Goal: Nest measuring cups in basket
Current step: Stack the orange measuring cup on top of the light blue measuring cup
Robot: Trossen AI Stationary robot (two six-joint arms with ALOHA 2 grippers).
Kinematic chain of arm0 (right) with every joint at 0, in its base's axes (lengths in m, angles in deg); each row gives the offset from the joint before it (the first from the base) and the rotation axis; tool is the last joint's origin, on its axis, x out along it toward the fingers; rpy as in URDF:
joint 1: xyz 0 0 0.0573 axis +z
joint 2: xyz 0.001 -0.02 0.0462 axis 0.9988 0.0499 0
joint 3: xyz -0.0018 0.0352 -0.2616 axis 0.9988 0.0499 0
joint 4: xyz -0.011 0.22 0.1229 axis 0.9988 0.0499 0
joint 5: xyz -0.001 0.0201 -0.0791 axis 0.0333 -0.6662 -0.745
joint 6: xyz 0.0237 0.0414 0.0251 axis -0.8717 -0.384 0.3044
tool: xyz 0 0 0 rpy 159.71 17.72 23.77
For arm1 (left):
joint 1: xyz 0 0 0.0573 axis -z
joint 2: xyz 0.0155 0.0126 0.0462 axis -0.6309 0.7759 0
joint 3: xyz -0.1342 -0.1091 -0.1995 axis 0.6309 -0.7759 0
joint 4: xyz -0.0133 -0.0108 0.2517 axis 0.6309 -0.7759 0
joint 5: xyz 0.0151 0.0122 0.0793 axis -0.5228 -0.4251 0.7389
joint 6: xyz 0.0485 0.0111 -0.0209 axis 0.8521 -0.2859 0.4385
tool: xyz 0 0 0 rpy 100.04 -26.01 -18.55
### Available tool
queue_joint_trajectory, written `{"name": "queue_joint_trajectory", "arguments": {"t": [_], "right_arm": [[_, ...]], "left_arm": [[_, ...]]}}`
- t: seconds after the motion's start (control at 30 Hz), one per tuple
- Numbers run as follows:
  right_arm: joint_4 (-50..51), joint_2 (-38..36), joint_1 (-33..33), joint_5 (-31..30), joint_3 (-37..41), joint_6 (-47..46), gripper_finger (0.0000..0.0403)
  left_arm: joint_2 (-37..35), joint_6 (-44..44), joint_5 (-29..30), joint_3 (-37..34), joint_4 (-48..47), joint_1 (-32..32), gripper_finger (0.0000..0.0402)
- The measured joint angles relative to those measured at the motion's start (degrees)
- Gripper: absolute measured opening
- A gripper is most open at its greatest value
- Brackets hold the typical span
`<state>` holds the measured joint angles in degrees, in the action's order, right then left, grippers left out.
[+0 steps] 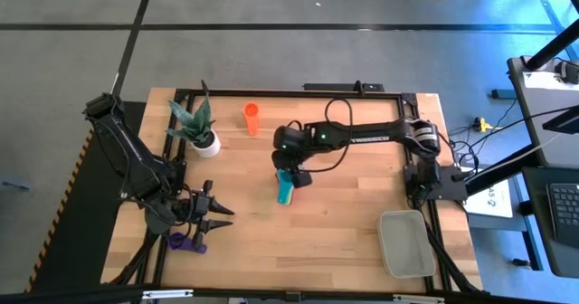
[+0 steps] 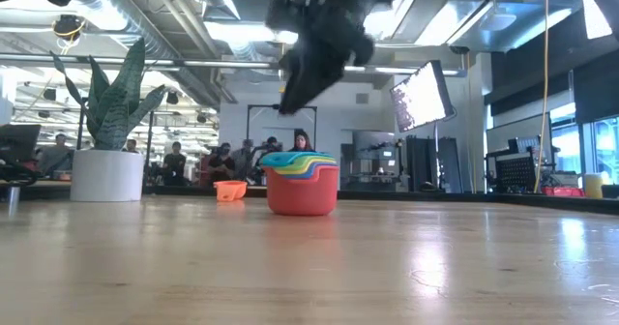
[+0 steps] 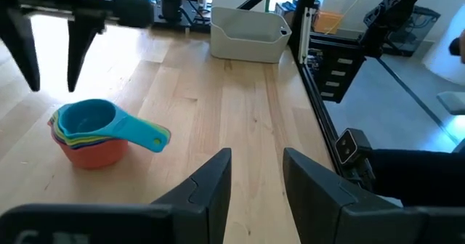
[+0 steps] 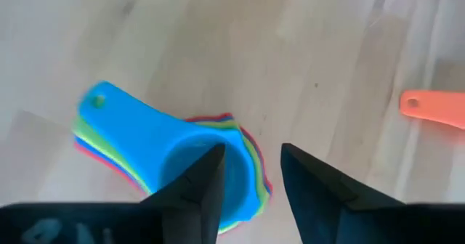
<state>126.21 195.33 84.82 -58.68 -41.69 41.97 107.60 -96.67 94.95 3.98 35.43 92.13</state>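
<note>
Measuring cups, small round plastic ones, mostly sit stacked (image 1: 285,191) mid-surface under the released right claw (image 1: 291,175), but orange (image 1: 251,117) and purple (image 1: 185,242) strays and the translucent tub (image 1: 407,242) wait.

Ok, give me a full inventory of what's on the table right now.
Nested cup stack: one, blue cup on top, green, yellow and red beneath, table centre.
Orange cup: one, alone near the far edge.
Purple cup: one, near edge, by the left arm.
Basket: one, greyish-white, appears empty, near right corner.
Potted plant: one, green leaves in a white pot, far left.
Right claw: one, dark, open, directly above the stack.
Left claw: one, dark, open, waiting near the purple cup.
</note>
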Motion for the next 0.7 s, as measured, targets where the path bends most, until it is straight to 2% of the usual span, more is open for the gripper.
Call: {"name": "queue_joint_trajectory", "arguments": {"t": [0.23, 0.33, 0.57, 0.7], "right_arm": [[8.19, -0.98, 3.07, 0.1, 0.03, -8.55, 0.0137], [7.14, -0.99, 5.67, -0.31, 0.74, -8.67, 0.0137], [-11.16, -0.52, 10.89, -2.24, 0.68, -8.65, 0.0137], [-15.5, -0.47, 9.8, -12.39, 0.68, -8.54, 0.0137]], "left_arm": [[-0.02, -3.49, 0.49, 0.0, -3.29, -0.01, 0.0119], [0.53, -6.52, 0.41, 0.0, -5.79, -0.33, 0.0119], [2.78, -7.13, 0.64, 0.0, -5.82, -0.57, 0.0119], [4.49, -7.74, 1.27, 0.0, -7.56, -2.23, 0.0119]]}}
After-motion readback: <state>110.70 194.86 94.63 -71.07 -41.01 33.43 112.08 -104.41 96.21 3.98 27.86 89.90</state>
